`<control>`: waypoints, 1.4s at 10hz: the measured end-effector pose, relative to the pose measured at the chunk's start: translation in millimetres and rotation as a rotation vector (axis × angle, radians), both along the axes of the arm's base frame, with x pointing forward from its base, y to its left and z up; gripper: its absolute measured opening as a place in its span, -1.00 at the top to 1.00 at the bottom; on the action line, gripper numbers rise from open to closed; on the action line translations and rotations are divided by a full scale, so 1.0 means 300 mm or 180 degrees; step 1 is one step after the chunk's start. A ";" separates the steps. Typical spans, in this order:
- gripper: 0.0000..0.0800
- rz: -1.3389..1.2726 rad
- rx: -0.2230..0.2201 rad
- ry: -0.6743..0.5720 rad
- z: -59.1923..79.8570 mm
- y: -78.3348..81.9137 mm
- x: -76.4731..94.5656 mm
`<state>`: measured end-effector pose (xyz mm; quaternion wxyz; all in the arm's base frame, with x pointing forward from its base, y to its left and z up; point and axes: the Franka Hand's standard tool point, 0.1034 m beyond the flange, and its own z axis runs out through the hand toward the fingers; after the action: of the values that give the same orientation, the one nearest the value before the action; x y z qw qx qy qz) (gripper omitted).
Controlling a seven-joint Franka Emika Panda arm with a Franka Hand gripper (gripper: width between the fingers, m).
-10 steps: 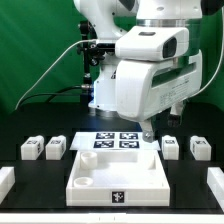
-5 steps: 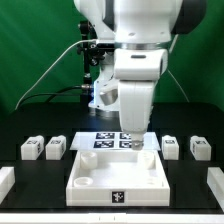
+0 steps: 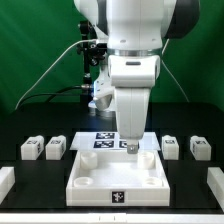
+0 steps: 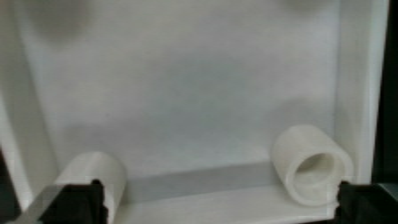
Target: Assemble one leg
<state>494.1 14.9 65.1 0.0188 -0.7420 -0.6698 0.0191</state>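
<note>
Arm swung to centre; end effector (image 3: 130, 146) over tabletop (image 3: 118, 172), fingers apparently spread, empty. Risk: descent hits tabletop below; nearest leg (image 3: 170, 146) sits well aside.

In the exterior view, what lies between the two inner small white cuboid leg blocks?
Exterior view: the marker board, the rear of the large white tabletop piece and the gripper lie between those leg blocks.

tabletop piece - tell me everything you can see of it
The tabletop piece is a large flat white part, plastic by its look, with raised rims, lying flat on the black table in front of the marker board. A small black-and-white tag sits on its front wall; short round sockets rise from its floor. The open gripper hangs over its far edge, contact unclear.
</note>
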 end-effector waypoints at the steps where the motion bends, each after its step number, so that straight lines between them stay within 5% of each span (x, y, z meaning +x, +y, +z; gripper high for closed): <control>1: -0.62 0.0096 0.0013 0.0004 -0.051 -0.020 -0.052; 4: -0.62 0.0176 0.0069 -0.0023 -0.170 -0.076 -0.183; 7: -0.62 0.0106 0.0076 0.0014 -0.189 -0.104 -0.201; 8: -0.40 0.0104 0.0076 0.0017 -0.190 -0.105 -0.202; 9: -0.40 0.0103 0.0076 0.0018 -0.191 -0.106 -0.202; 11: 0.50 0.0102 0.0076 0.0020 -0.191 -0.106 -0.203; 12: 0.50 0.0102 0.0076 0.0021 -0.192 -0.106 -0.203; 13: 0.82 0.0102 0.0075 0.0005 -0.189 -0.107 -0.199; 14: 0.85 0.0101 0.0075 -0.0008 -0.188 -0.107 -0.196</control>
<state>435.5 -17.2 8.6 0.0264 -0.7311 -0.6817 0.0105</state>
